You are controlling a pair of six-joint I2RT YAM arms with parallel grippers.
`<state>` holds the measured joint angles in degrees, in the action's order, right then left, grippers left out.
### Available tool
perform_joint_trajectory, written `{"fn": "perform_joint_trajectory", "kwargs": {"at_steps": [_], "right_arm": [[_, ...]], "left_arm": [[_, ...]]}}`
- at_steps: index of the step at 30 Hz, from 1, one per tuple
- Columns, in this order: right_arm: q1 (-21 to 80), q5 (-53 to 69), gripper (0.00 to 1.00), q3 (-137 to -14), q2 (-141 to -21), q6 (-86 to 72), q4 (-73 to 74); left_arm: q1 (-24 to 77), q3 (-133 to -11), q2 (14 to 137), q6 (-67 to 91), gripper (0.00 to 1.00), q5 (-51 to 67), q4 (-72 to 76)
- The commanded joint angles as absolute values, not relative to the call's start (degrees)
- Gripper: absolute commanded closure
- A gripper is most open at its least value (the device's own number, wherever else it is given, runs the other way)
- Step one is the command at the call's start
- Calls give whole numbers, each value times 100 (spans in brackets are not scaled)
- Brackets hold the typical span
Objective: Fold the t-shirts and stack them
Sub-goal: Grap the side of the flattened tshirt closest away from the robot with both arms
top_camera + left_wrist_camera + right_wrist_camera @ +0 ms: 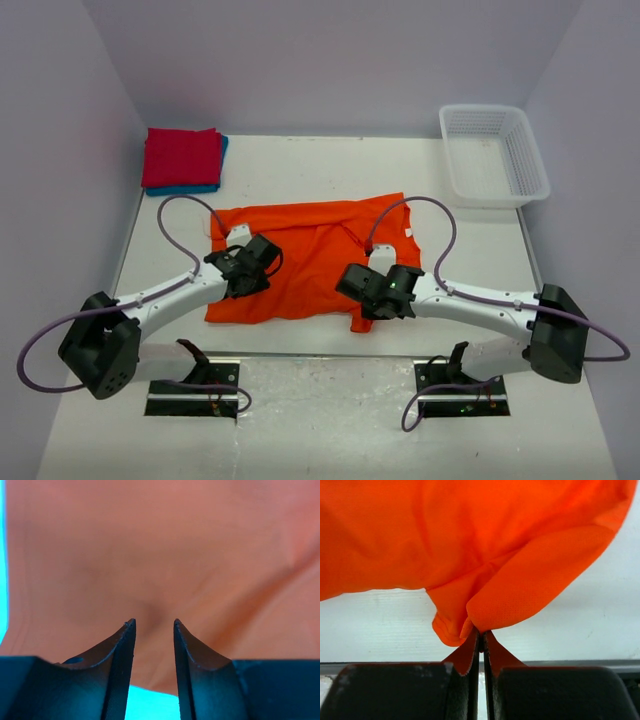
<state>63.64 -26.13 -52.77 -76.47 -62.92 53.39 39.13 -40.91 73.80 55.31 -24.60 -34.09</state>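
Note:
An orange t-shirt (310, 262) lies spread, partly folded, in the middle of the table. My left gripper (262, 262) is over its left part. In the left wrist view that gripper (154, 622) is open, its tips close to the orange cloth (160, 545) with nothing between them. My right gripper (352, 285) is at the shirt's front right edge. In the right wrist view it (481, 632) is shut on a bunched fold of the orange t-shirt (470, 530), lifted a little off the table. A folded red t-shirt (180, 157) lies on a folded blue one (222, 165) at the back left.
A white mesh basket (492, 152) stands at the back right corner. Grey walls close in the white table (300, 165) on the left, back and right. Both arm bases and their cables sit along the near edge.

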Motion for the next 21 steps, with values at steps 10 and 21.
{"fn": "perform_joint_trajectory", "kwargs": {"at_steps": [10, 21], "right_arm": [[6284, -2048, 100, -4808, -7006, -4562, 3639], [6258, -1767, 100, -4351, -6469, -4140, 3208]], "left_arm": [[3885, -4404, 6058, 7839, 58, -2892, -5791], [3024, -3920, 5747, 7883, 39, -2715, -6371]]}}
